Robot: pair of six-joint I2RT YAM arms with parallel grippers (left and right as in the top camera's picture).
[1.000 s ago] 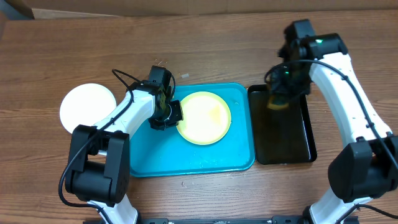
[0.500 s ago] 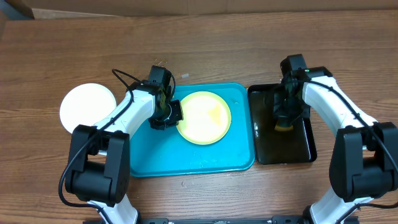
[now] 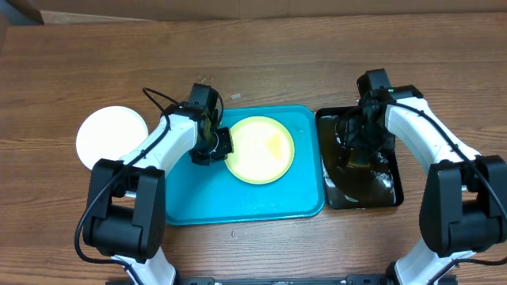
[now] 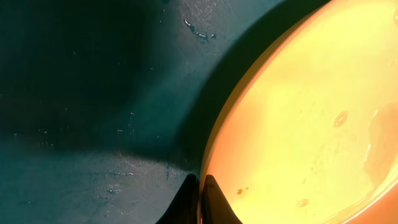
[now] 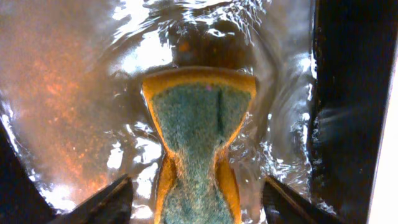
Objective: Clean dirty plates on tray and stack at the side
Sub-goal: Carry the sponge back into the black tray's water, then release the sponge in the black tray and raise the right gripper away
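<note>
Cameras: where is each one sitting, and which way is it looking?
Overhead: above the table, looking straight down at the blue tray, yellow plate and black tray; the left arm and right arm show.
Left wrist: on the left arm, looking down at the plate's edge; the left gripper pinches the rim.
Right wrist: on the right arm, looking down at a sponge in water; the open right gripper shows at the bottom corners.
Shared: overhead and left wrist both see the yellow plate on the blue tray.

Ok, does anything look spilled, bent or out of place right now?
Only the sponge stands out. It lies in rippling water in the black tray, squeezed to an hourglass waist, with the right gripper open around it and not touching.
</note>
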